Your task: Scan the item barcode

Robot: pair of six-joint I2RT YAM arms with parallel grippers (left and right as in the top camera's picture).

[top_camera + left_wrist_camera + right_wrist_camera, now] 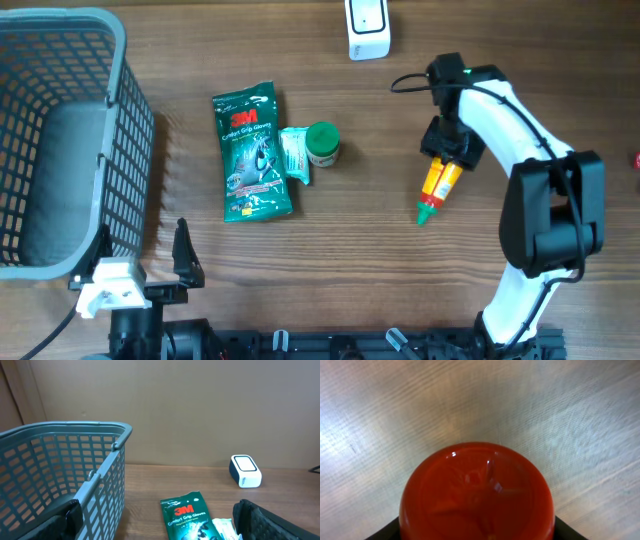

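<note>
Two arms work a wooden counter (330, 260), seen from above and from both wrists. Largest on it is a grey mesh basket (135, 140), filling the far left corner and running down the left edge. The right arm (540, 200) reaches in from the near edge toward the right half, its hand (450, 160) closed around the upper end of a yellow-and-orange bottle (440, 185). The bottle lies on the counter with its green tip pointing to the near edge. In the right wrist view, the bottle's red end fills the lower frame between the dark fingers. The left hand (145, 262) sits at the near edge, just beside the basket, spread wide and holding nothing. A green glove pack (252, 155) lies flat left of centre, its length running from far to near. A white scanner (368, 28) stands at the far edge, well apart from the bottle. A green-lidded jar (322, 143) rests near the centre. A small pale green packet (296, 155) lies between jar and glove pack, touching both.
</note>
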